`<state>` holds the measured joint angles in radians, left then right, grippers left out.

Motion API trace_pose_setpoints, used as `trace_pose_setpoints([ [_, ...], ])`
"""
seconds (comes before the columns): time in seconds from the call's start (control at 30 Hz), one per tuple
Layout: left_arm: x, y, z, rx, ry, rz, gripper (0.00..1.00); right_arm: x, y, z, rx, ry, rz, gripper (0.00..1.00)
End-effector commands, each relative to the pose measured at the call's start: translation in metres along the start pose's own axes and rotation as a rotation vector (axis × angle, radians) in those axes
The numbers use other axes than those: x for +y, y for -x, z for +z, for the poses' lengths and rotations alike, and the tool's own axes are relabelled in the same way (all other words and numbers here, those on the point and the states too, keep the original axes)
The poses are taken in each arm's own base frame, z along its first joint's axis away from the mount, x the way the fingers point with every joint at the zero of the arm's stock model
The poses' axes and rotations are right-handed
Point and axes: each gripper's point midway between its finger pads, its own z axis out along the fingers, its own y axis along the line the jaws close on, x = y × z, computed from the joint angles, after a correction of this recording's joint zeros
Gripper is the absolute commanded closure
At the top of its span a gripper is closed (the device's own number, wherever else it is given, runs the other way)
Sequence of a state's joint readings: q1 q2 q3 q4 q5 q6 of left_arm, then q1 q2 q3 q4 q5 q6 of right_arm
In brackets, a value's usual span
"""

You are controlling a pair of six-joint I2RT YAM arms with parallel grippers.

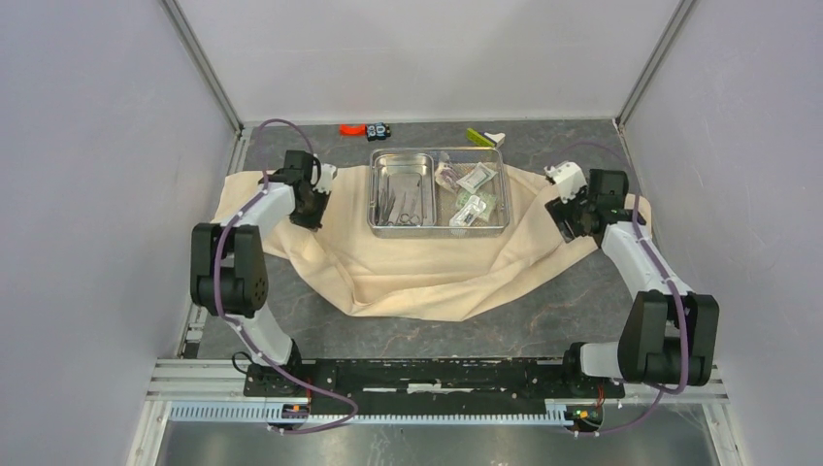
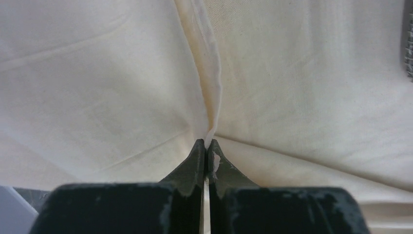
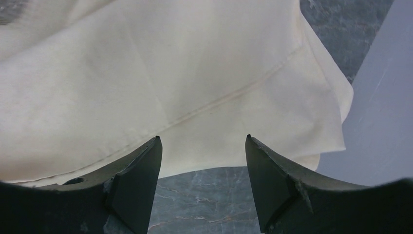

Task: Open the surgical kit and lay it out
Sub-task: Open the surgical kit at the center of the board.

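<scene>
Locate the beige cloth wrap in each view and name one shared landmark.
Top external: cloth wrap spread mid-table under the steel tray.
Left wrist: fills the frame; shut left pincer pinches a fold.
Right wrist: upper left, beyond the open right pincer.
Shared landmark: grey marbled table, a sliver in left wrist.

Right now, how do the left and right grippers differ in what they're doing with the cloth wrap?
The left gripper is shut, pinching a raised fold of the cloth wrap; the right gripper is open, holding nothing. The left gripper sits well inside the cloth; the right gripper is at the wrap's edge, with bare table below. Both flank the steel tray.
</scene>
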<state>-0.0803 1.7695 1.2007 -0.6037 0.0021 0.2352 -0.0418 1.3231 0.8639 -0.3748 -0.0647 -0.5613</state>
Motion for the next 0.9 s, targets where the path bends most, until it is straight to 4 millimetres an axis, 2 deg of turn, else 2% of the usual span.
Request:
trace_pose_setpoints([
  [0.0, -0.007, 0.016, -0.043, -0.135, -0.043, -0.019, 0.98, -0.031, 0.005, 0.001, -0.030, -0.016, 0.137, 0.29],
  [0.13, -0.011, 0.020, -0.053, -0.173, -0.059, -0.016, 0.98, -0.034, -0.003, 0.015, -0.049, 0.056, 0.297, 0.31],
  [0.3, -0.015, 0.023, -0.051, -0.178, -0.087, -0.020, 0.98, -0.029, -0.002, 0.032, -0.078, 0.145, 0.462, 0.33],
  [0.43, -0.019, 0.023, -0.050, -0.177, -0.106, -0.023, 0.98, -0.018, -0.005, 0.045, -0.068, 0.205, 0.529, 0.35],
  [0.77, -0.017, 0.024, -0.054, -0.189, -0.096, -0.019, 0.98, -0.016, -0.012, 0.067, -0.058, 0.246, 0.620, 0.38],
  [0.87, -0.016, 0.024, -0.055, -0.191, -0.091, -0.018, 0.98, -0.014, -0.008, 0.071, -0.086, 0.282, 0.654, 0.42],
])
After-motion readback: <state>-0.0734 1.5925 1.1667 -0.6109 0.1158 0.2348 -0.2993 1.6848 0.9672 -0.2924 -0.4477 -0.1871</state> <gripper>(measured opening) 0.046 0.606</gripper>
